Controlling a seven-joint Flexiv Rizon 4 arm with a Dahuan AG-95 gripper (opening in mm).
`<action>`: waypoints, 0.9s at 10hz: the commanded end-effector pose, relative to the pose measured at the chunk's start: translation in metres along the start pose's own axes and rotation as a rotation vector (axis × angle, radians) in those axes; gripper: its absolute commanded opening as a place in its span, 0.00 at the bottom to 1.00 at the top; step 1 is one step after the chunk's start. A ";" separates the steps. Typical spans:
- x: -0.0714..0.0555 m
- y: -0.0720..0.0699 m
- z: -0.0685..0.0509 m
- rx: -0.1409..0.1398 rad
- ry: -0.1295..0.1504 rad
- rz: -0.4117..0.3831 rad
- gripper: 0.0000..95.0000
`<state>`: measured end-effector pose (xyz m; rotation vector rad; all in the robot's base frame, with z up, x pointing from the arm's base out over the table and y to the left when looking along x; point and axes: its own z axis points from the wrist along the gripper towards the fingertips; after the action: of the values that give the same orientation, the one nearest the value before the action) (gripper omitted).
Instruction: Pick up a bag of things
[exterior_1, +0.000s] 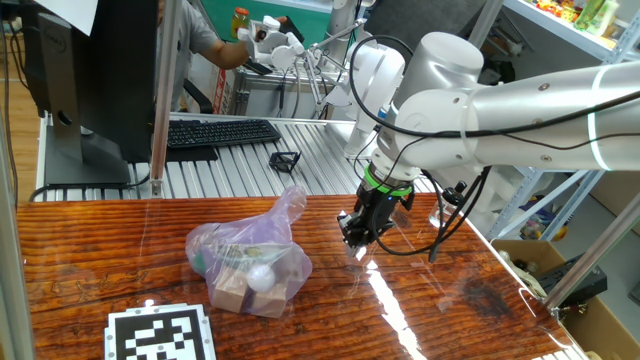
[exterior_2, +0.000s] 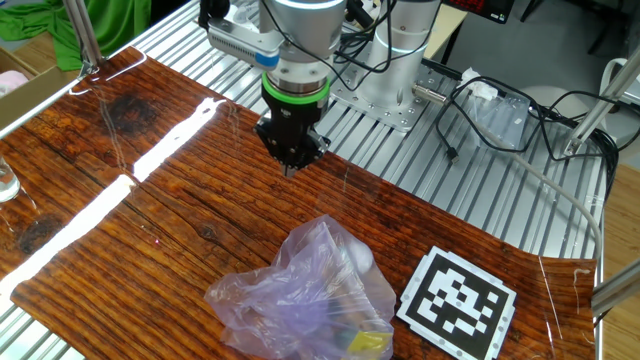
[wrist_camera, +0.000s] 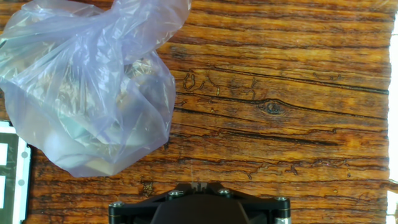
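The bag lies on the desk, a crinkly, see-through, pale-lilac sack with its gathered top pointing up and away from the bulging body. Through the plastic the things show: tan wooden blocks at the bottom, a white ball resting against them, and a green piece at the far edge of the bag from the arm. In the other fixed view a yellowish-green scrap also shows low in the bag.

Just beside the bag, touching or nearly touching its edge, a white card with a black square marker lies flat on the wood.

The pincer hangs near the bag but clearly apart from it, above bare wood, pointing straight down with its tips well above the surface. Its jaws are pressed fully together and nothing is between them. In the hand view the bag fills the upper left corner and only the black base of the pincer shows at the bottom edge.

Farther from the bag, beyond the wooden top, a ribbed metal surface carries a black keyboard and a small black object. The white arm reaches in from that side of the bag where the pincer hangs.
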<state>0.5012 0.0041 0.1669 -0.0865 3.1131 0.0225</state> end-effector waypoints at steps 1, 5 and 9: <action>0.000 0.000 0.000 0.001 -0.002 0.003 0.00; -0.001 0.001 0.003 0.002 -0.002 0.004 0.00; -0.001 0.001 0.003 0.002 -0.002 0.004 0.00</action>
<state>0.5024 0.0057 0.1639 -0.0801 3.1107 0.0204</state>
